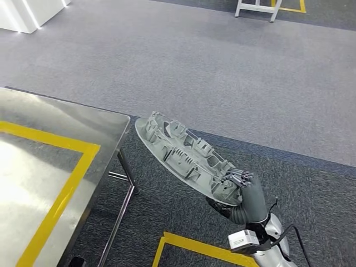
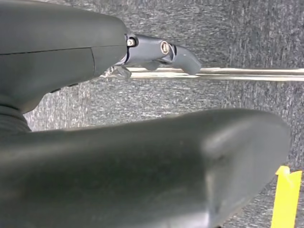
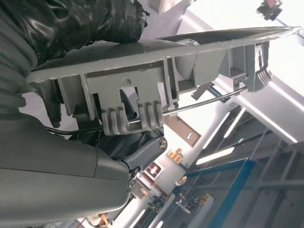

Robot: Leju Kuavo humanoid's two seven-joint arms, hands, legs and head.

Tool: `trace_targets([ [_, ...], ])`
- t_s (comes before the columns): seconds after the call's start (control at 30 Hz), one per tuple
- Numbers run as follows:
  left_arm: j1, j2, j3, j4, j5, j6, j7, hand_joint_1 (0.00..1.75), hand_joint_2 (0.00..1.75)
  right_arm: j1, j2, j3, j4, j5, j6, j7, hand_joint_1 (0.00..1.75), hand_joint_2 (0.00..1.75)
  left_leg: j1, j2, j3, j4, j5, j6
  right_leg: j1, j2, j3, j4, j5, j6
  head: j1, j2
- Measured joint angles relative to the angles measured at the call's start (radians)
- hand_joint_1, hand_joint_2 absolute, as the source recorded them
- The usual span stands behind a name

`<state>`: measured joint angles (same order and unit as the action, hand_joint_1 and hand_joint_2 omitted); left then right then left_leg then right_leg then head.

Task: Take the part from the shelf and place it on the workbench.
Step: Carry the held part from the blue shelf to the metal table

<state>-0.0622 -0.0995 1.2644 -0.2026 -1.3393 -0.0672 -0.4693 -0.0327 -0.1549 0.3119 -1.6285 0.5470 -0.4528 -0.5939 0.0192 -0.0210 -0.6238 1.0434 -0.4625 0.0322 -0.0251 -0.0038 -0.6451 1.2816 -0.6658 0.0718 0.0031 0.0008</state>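
Bench, steel with yellow tape, occupies lower left over grey carpet; right hand clamps grey part at centre; left hand state cannot be determined.

A yellow tape line is seen laid across the steel workbench, which stands on grey carpet
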Motion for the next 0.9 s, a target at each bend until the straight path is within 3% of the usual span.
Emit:
trace_targets([
  [0.03,0.000,-0.002,0.001,0.000,0.003,-0.001,0.001,0.00,0.00,0.002,0.000,-0.001,0.000,0.000,0.000,0.000,1.75,1.75,-0.002,-0.011,0.001,0.000,0.000,0.001,0.003,0.002,-0.019,0.024,0.005,-0.004,0.000,0.000],
  [0.07,0.000,-0.003,0.002,0.000,0.009,-0.003,0.003,0.00,0.00,0.003,0.000,-0.002,0.000,0.000,0.000,0.000,1.75,1.75,-0.004,-0.023,0.002,0.001,-0.001,0.001,0.005,0.004,-0.018,0.006,0.031,-0.009,0.000,0.000],
  [0.1,0.000,-0.004,0.004,0.000,0.016,-0.005,0.007,0.00,0.00,0.005,0.000,-0.003,-0.001,0.001,-0.001,0.000,1.75,1.75,-0.004,-0.035,0.004,0.001,-0.001,0.001,0.006,0.010,0.002,-0.050,0.073,-0.015,0.000,0.000],
  [0.17,-0.001,-0.009,0.012,0.000,0.038,-0.009,0.020,0.00,0.00,0.009,-0.002,-0.006,-0.005,0.002,-0.002,-0.001,1.75,1.75,-0.005,-0.057,0.004,0.003,0.000,-0.002,0.005,0.045,0.056,-0.185,0.140,-0.024,0.000,0.000],
  [0.23,-0.003,-0.015,0.030,0.000,0.068,-0.010,0.044,0.00,0.00,0.020,-0.004,-0.012,-0.016,0.002,-0.007,-0.001,1.75,1.75,-0.003,-0.078,-0.005,0.004,0.005,-0.012,0.004,0.071,0.086,-0.250,0.153,-0.026,0.000,0.000],
  [0.3,-0.001,-0.023,0.051,0.000,0.089,-0.001,0.085,0.00,0.00,0.035,-0.005,-0.018,-0.030,0.002,-0.013,-0.002,1.75,1.75,-0.001,-0.097,-0.012,0.000,0.012,-0.027,0.003,0.058,0.095,-0.260,0.151,-0.030,0.000,0.000],
  [0.33,0.001,-0.029,0.060,0.000,0.091,0.007,0.110,0.00,0.00,0.043,-0.006,-0.021,-0.038,0.002,-0.015,-0.002,1.75,1.75,-0.002,-0.091,-0.014,0.002,0.010,-0.033,0.002,0.048,0.097,-0.264,0.154,-0.035,-0.001,0.000],
  [0.4,0.002,-0.041,0.071,0.000,0.088,0.024,0.153,0.00,0.00,0.056,-0.008,-0.028,-0.052,0.000,-0.016,-0.002,1.75,1.75,-0.006,-0.046,-0.037,0.055,-0.023,-0.040,-0.002,0.024,0.104,-0.273,0.159,-0.047,-0.010,0.000],
  [0.47,0.000,-0.053,0.074,0.001,0.079,0.031,0.174,0.00,0.00,0.067,-0.009,-0.035,-0.065,-0.002,-0.019,-0.004,1.75,1.75,-0.005,0.001,-0.093,0.179,-0.084,-0.047,0.002,-0.002,0.107,-0.274,0.158,-0.053,-0.017,0.000],
  [0.53,0.000,-0.062,0.075,0.001,0.073,0.032,0.179,0.00,0.00,0.075,-0.010,-0.040,-0.070,-0.002,-0.019,-0.005,1.75,1.75,-0.003,0.013,-0.132,0.268,-0.111,-0.051,0.005,-0.027,0.108,-0.274,0.156,-0.054,-0.018,0.000],
  [0.57,0.000,-0.064,0.075,0.001,0.070,0.033,0.179,0.00,0.00,0.079,-0.011,-0.042,-0.072,-0.003,-0.019,-0.005,1.75,1.75,-0.003,0.014,-0.127,0.263,-0.099,-0.051,0.005,-0.038,0.109,-0.274,0.155,-0.054,-0.019,0.000],
  [0.6,0.001,-0.065,0.075,0.001,0.068,0.033,0.179,0.00,0.00,0.083,-0.011,-0.043,-0.074,-0.003,-0.019,-0.005,1.75,1.75,-0.003,0.019,-0.101,0.216,-0.070,-0.050,0.006,-0.048,0.111,-0.274,0.154,-0.052,-0.019,0.000],
  [0.67,0.000,-0.066,0.075,0.001,0.063,0.036,0.178,0.00,0.00,0.087,-0.011,-0.046,-0.080,-0.003,-0.019,-0.005,1.75,1.75,-0.008,0.052,-0.026,0.075,-0.017,-0.041,0.009,-0.066,0.116,-0.273,0.149,-0.046,-0.020,0.000],
  [0.73,-0.002,-0.068,0.075,0.001,0.061,0.037,0.175,0.00,0.00,0.088,-0.013,-0.050,-0.086,-0.003,-0.019,-0.007,1.75,1.75,-0.016,0.076,0.012,-0.001,-0.003,-0.029,0.014,-0.080,0.119,-0.273,0.144,-0.035,-0.019,0.000],
  [0.83,-0.001,-0.071,0.075,0.001,0.057,0.040,0.171,0.00,0.00,0.088,-0.015,-0.053,-0.091,-0.003,-0.019,-0.008,1.75,1.75,-0.018,0.054,0.011,-0.008,-0.003,-0.012,0.013,-0.096,0.124,-0.277,0.139,-0.018,-0.019,0.000],
  [0.9,-0.002,-0.073,0.075,0.001,0.052,0.041,0.168,0.00,0.00,0.088,-0.017,-0.054,-0.095,-0.003,-0.019,-0.009,1.75,1.75,-0.013,0.036,0.013,-0.014,0.002,0.001,0.011,-0.067,0.108,-0.237,0.106,-0.009,-0.017,0.000],
])
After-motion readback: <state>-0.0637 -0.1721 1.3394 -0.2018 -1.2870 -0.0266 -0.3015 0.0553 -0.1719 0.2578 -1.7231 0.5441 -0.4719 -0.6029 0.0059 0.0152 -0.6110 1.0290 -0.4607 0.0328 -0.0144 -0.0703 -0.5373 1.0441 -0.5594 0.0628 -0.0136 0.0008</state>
